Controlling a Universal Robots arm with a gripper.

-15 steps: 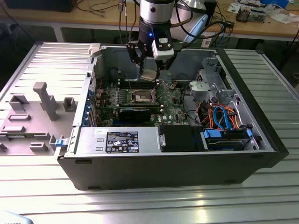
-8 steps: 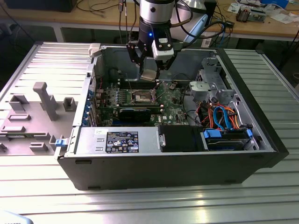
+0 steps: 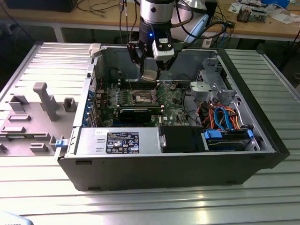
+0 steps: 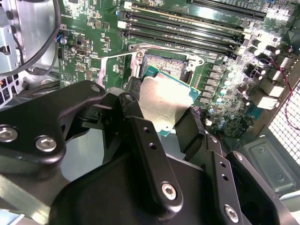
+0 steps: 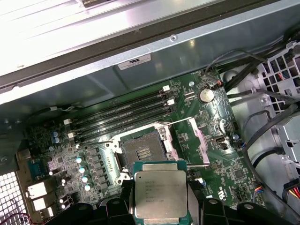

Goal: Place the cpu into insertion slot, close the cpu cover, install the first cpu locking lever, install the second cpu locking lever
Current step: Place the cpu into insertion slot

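My gripper (image 3: 149, 73) hangs inside the open computer case, shut on the cpu (image 3: 149, 75), a flat silver-grey square chip. In both wrist views the cpu (image 4: 165, 99) (image 5: 161, 185) sits clamped by its edges between the black fingers (image 4: 132, 89), tilted and held above the motherboard. The insertion slot (image 5: 142, 152) (image 4: 165, 65) (image 3: 142, 97) lies bare just beyond the chip, with its tan-gold centre showing. The cpu cover (image 5: 196, 137) is swung open beside the slot.
Long memory slots (image 5: 122, 115) run along the far side of the socket. A black card (image 3: 136, 112), a labelled power unit (image 3: 123, 142) and a drive cage with blue and orange cables (image 3: 225, 119) crowd the case. A grey fixture tray (image 3: 28, 117) lies at the exterior view's left.
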